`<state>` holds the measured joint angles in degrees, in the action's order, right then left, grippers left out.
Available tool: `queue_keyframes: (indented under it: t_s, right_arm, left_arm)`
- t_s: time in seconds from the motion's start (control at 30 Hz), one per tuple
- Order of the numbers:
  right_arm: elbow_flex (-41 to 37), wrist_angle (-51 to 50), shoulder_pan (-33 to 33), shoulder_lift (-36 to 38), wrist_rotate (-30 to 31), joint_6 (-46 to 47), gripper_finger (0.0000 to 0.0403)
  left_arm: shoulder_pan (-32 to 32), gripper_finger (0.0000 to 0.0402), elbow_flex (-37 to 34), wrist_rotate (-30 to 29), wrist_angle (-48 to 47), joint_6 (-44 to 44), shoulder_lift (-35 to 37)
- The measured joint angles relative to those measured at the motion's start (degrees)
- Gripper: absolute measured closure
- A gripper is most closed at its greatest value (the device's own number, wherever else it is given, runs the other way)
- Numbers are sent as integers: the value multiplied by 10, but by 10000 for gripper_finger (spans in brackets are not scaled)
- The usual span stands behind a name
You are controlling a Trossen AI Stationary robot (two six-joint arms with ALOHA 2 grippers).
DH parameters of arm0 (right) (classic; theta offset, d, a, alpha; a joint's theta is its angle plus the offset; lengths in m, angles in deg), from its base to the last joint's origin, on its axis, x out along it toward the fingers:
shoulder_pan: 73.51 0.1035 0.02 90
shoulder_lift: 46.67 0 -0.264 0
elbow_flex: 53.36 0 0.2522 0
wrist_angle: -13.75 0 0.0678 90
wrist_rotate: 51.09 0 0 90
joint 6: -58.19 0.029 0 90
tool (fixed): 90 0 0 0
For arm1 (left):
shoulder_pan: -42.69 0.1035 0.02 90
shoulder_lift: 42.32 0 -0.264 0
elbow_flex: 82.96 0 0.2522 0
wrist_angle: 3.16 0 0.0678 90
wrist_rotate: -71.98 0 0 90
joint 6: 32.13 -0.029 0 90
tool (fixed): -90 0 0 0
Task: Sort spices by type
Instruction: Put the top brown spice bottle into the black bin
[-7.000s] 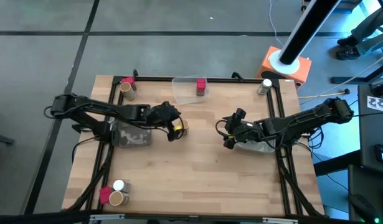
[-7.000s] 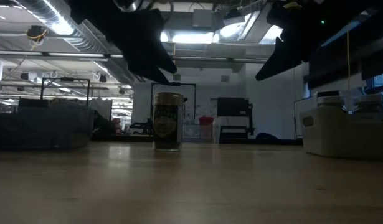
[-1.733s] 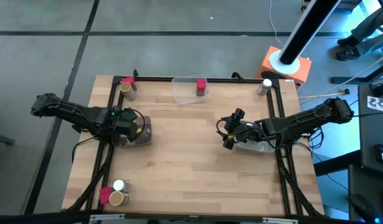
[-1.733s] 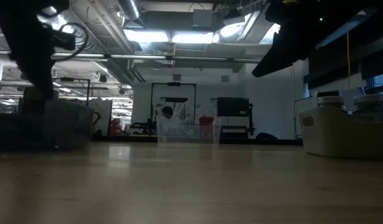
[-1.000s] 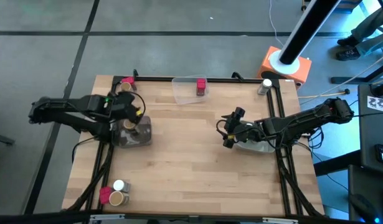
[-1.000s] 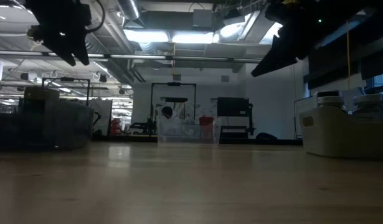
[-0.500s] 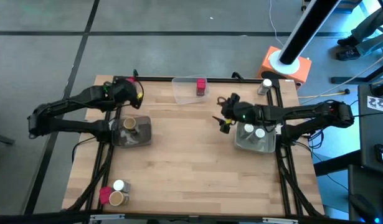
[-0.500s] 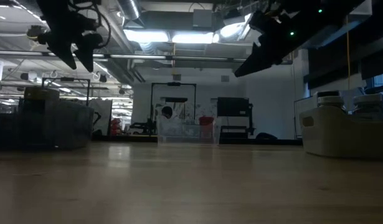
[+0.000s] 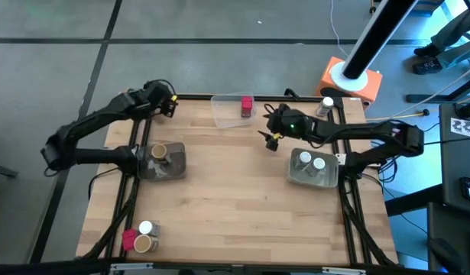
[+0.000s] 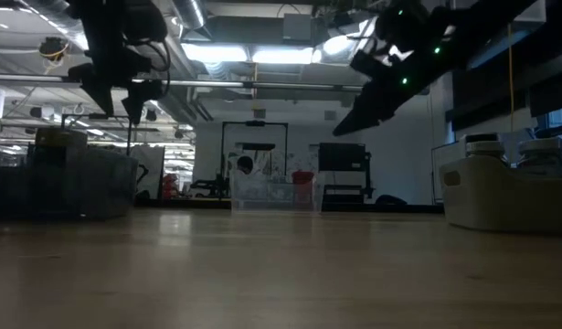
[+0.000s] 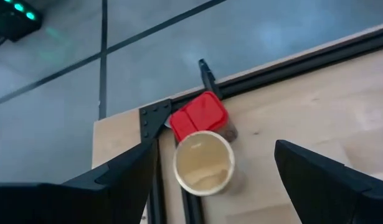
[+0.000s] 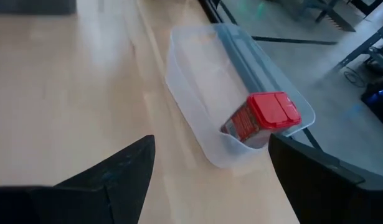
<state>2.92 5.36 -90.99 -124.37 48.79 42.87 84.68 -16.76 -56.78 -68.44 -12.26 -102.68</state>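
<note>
In the left wrist view a red-lidded spice block (image 11: 199, 115) and a tan round-topped spice (image 11: 203, 163) stand side by side at the table's far left corner. My left gripper (image 9: 168, 108) hovers open above them, touching neither. A clear tray (image 9: 231, 109) at the far edge holds another red block (image 12: 263, 121). My right gripper (image 9: 265, 137) hangs open just to the tray's near right, holding nothing. A tan spice (image 9: 158, 151) stands in the left grey bin (image 9: 173, 169). Two white-capped jars (image 9: 311, 161) stand in the right grey bin (image 9: 326, 180).
A white-capped jar (image 9: 326, 105) stands at the far right corner. Three spices, one red (image 9: 128, 240), one white-capped (image 9: 146, 228) and one tan (image 9: 145, 244), cluster at the near left corner. A black frame (image 9: 296, 98) runs around the table. Bare wood lies mid-table (image 9: 235, 191).
My left gripper has swung from beside the left bin toward the table's far left corner and now hangs over the two spices there. My right gripper has left the right bin, going toward the far edge and leftward to the clear tray; the bin's two jars now show.
</note>
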Motion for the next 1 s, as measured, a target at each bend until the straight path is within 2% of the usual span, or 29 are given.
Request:
queue_keyframes:
  t_s: [0.4, 0.57, 0.9, 1.0]
  right_arm:
    - [0, 17, -18, -40, -1, -98, 89]
    - [0, 41, -18, -40, -32, -105, 89]
    - [0, 48, -18, -40, -77, -107, 89]
    - [0, 48, -18, -40, -80, -109, 89]
  left_arm:
    - [16, 94, 0, 0, 30, -27, -10]
    - [16, 91, 0, 0, 18, -17, -11]
    - [17, 14, -7, 3, -3, 41, -20]
    - [23, 4, -14, 4, 4, 57, -29]
